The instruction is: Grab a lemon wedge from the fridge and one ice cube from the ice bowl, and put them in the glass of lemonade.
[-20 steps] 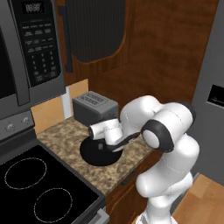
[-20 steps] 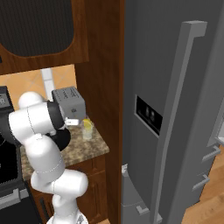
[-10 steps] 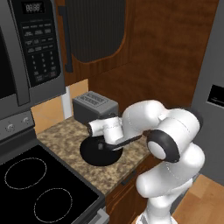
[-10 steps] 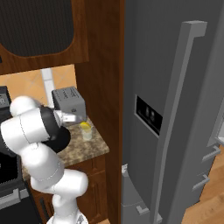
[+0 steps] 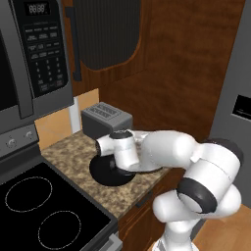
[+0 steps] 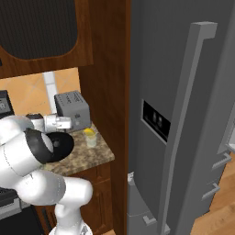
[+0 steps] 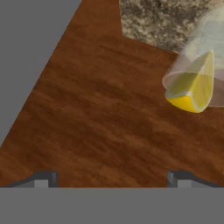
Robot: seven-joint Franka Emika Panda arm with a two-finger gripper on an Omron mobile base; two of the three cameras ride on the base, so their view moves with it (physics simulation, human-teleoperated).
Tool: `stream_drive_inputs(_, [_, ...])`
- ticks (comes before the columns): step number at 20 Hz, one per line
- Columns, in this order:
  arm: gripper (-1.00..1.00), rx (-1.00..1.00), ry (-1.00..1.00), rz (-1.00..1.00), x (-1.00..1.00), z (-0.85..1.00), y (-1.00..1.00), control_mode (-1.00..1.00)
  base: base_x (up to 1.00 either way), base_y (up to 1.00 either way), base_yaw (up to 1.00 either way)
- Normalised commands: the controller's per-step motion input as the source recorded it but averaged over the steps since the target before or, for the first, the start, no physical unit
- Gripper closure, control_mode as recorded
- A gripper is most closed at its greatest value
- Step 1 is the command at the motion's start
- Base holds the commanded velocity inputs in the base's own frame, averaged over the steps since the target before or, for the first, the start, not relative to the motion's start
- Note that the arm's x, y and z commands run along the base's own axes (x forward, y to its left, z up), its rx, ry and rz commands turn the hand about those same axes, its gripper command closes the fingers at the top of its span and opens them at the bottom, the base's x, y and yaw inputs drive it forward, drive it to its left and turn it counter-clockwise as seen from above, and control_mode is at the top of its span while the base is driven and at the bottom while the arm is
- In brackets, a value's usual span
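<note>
Hanging wide open with nothing between its tips, the pincer [image 7: 111, 177] faces the wooden cabinet wall; the lemon wedge [image 7: 192, 89] already sits in the glass of lemonade [image 6: 91, 138]. Risk: the bulky forearm swinging back toward the ice bowl [image 5: 112, 171] could clip the glass (it stands near the counter [image 5: 68, 158] edge) and spill it. The toaster [image 5: 107, 120] just behind the bowl crowds the reach; the fridge [image 6: 183, 114] stands open, right of the cabinet wall.
</note>
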Motion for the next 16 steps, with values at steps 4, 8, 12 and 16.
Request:
stream_drive_inputs(4, [-1.0, 0.05, -0.08, 0.0, -0.72, 0.17, 0.41, -1.0, 0.0, 0.0, 0.0])
stream_drive_inputs(8, [-1.0, 0.13, -0.17, -0.02, -0.55, 0.31, 0.51, -1.0, 0.0, 0.0, 0.0])
stream_drive_inputs(12, [-1.0, 0.15, -0.31, 0.0, -0.59, 0.52, 0.56, -1.0, 0.0, 0.0, 0.0])
stream_drive_inputs(16, [-1.0, 0.12, -0.25, 0.0, -0.81, 0.48, 0.49, -1.0, 0.0, 0.0, 0.0])
